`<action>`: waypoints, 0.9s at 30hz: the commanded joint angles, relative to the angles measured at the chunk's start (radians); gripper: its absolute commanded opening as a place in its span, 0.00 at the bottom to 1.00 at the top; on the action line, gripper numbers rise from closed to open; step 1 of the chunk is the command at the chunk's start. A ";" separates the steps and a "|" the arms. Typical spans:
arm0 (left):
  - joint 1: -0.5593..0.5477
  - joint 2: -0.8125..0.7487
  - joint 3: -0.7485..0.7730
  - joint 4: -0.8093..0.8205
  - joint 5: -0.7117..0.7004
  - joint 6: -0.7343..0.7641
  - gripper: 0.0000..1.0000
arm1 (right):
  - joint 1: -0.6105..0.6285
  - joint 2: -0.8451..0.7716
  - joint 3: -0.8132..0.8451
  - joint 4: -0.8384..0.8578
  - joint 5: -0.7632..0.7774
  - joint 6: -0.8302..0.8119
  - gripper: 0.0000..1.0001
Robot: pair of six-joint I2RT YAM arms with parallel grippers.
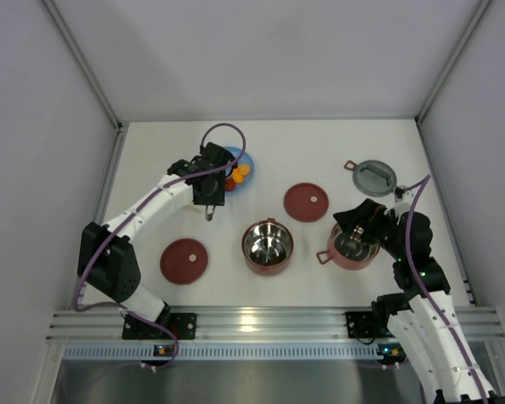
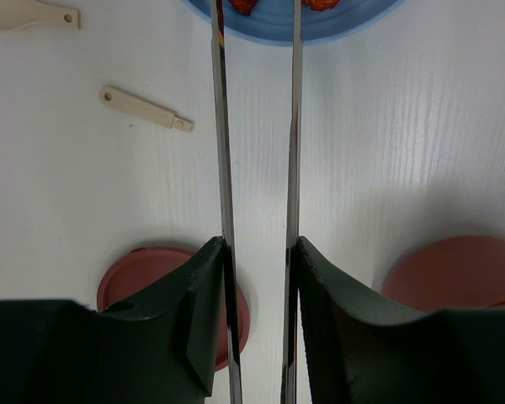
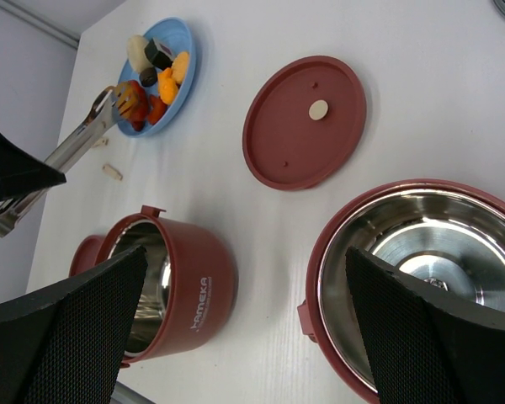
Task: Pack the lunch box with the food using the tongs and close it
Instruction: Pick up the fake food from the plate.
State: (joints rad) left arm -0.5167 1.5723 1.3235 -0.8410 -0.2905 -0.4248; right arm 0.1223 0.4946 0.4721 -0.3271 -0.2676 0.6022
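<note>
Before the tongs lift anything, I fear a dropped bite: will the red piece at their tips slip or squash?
The red piece looks small and rounded, so it may slip from the smooth metal tongs. It is probably light. Other pieces crowd it on the plate, so a nudge might shift them.

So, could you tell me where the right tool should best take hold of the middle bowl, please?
Probably the rim of the middle bowl, pinched from straight above, straddling the wall. It stands upright and open, so the thin wall is exposed, while the body looks too wide to clasp.
</note>
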 commanded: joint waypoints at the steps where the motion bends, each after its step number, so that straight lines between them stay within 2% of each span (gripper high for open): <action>1: 0.004 -0.014 -0.001 -0.010 0.013 -0.012 0.43 | -0.012 -0.021 0.020 0.022 -0.007 -0.019 1.00; 19: 0.003 0.038 0.025 -0.009 0.008 -0.031 0.45 | -0.013 -0.034 0.017 0.005 -0.004 -0.035 1.00; 22: 0.003 0.051 0.034 -0.004 0.010 -0.032 0.42 | -0.013 -0.037 0.017 0.002 -0.001 -0.041 0.99; 27: 0.003 0.045 0.042 -0.001 0.011 -0.031 0.31 | -0.013 -0.033 0.016 0.000 -0.004 -0.041 0.99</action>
State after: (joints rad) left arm -0.5171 1.6337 1.3209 -0.8463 -0.2771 -0.4473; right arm 0.1223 0.4713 0.4721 -0.3317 -0.2672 0.5762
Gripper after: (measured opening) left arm 0.380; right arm 0.993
